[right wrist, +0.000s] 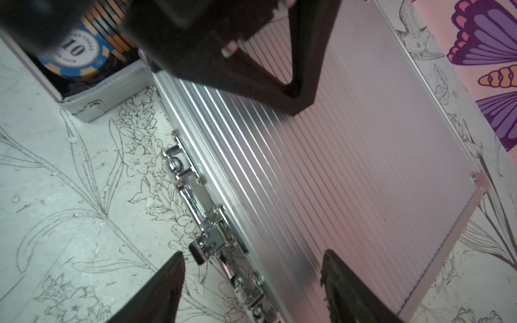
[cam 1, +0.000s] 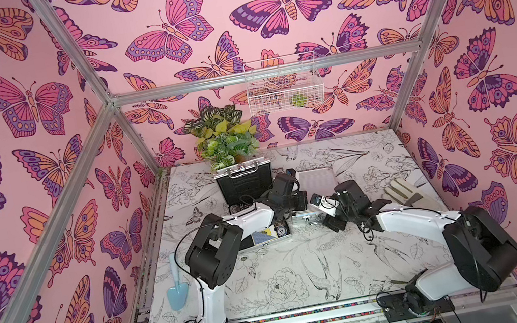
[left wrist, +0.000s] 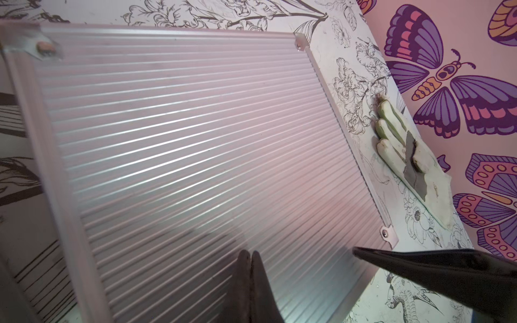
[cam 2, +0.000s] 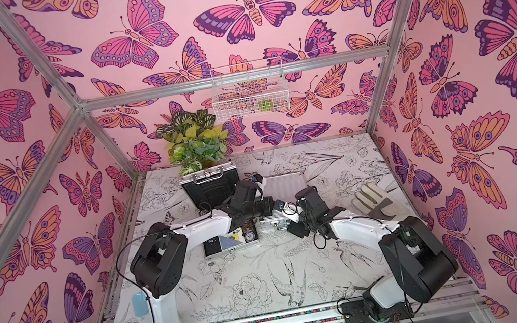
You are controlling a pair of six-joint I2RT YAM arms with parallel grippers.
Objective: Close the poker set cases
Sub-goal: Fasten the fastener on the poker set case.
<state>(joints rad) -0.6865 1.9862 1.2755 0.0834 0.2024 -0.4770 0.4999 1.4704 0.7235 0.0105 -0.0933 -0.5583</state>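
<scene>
Of the two silver ribbed poker set cases, one (cam 1: 317,178) (left wrist: 181,145) (right wrist: 363,156) lies mid-table with its lid flat down. The other (cam 1: 243,182) stands open to its left, black-lined lid upright, with chips (right wrist: 74,53) and cards in its base (cam 2: 228,242). My left gripper (left wrist: 250,253) is shut, with its tips resting on the flat ribbed lid and nothing between them. My right gripper (right wrist: 251,253) is open and straddles that case's front edge, where a chrome latch (right wrist: 215,235) and the handle (right wrist: 193,193) show. It holds nothing.
A pale work glove (cam 1: 404,193) (left wrist: 405,151) lies right of the closed case near the wall. A blue trowel (cam 1: 176,290) lies at the left table edge. A leafy plant (cam 1: 224,136) stands behind the open lid, and a wire basket (cam 1: 283,83) hangs on the back wall.
</scene>
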